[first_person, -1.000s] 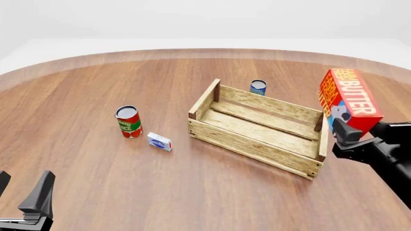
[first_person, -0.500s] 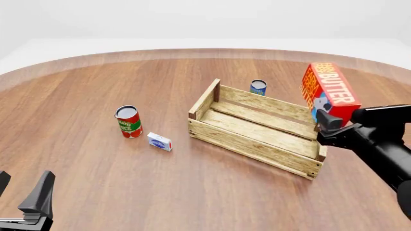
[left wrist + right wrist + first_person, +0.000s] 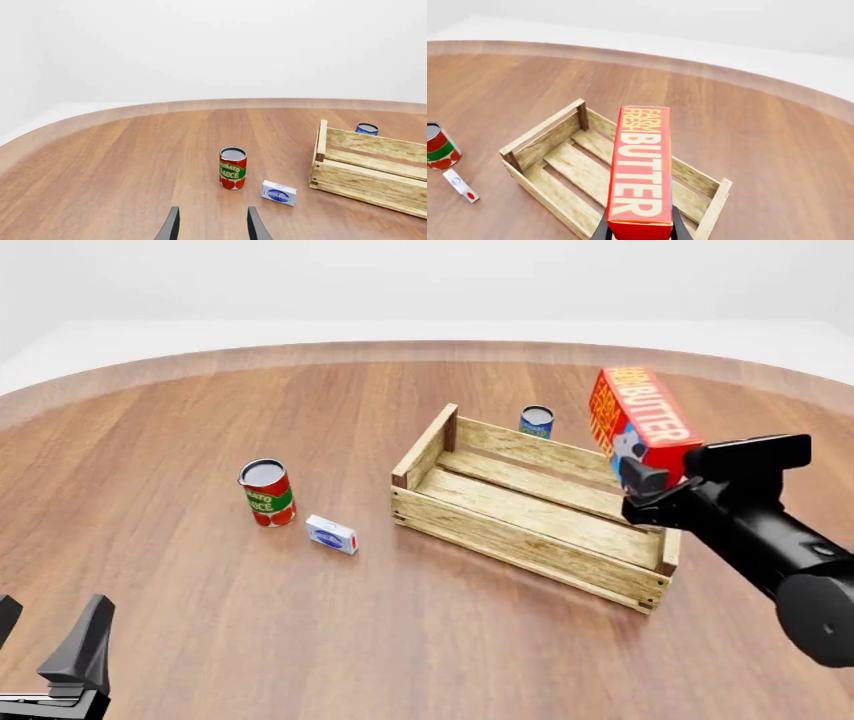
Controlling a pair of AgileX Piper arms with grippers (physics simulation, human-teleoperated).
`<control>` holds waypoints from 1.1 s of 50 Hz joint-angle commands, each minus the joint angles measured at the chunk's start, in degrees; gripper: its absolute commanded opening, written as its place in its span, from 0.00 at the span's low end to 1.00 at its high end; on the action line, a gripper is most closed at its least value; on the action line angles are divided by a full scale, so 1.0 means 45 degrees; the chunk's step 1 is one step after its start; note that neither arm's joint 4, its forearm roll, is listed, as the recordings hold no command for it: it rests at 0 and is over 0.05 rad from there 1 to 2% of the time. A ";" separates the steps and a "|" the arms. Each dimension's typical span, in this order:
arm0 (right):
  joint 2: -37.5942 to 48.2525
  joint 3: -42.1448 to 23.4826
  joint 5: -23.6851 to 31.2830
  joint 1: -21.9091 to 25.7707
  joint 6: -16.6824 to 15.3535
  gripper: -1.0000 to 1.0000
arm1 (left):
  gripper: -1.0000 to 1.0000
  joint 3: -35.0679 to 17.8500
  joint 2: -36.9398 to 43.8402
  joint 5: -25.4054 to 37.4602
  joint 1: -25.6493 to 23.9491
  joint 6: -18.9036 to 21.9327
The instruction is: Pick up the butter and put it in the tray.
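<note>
Wooden worktop (image 3: 187, 440) curves away under a plain white backdrop. Slatted tray (image 3: 534, 505) sits right of centre, bare wood around it. Reaching in from the right, the black right pincer (image 3: 641, 483) grips the red butter (image 3: 638, 423) aloft, tilted, above the tray's right end. Left pincer (image 3: 212, 225) hovers low, fingers apart.

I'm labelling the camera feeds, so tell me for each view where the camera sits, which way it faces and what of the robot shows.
Front view: fixed above and behind the arms, looking forward and down; shows the left gripper, the right gripper holding the butter, and the tray.
Left wrist view: behind the open left gripper, facing the tomato sauce can and small white-blue box.
Right wrist view: behind the right gripper, looking along the butter into the tray.
All three show the tray.
</note>
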 commanded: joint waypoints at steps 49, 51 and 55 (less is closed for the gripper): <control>0.2641 -0.2116 0.0213 0.1116 0.0818 0.00 | 1.00 0.0000 0.0000 0.0000 0.0000 0.0000; 0.2754 -0.2168 0.0184 0.1123 0.0889 0.00 | 1.00 0.0000 0.0000 0.0000 0.0000 0.0000; 0.3003 -0.2247 0.0155 0.1159 0.0919 0.00 | 1.00 0.0000 0.0000 0.0000 0.0000 0.0000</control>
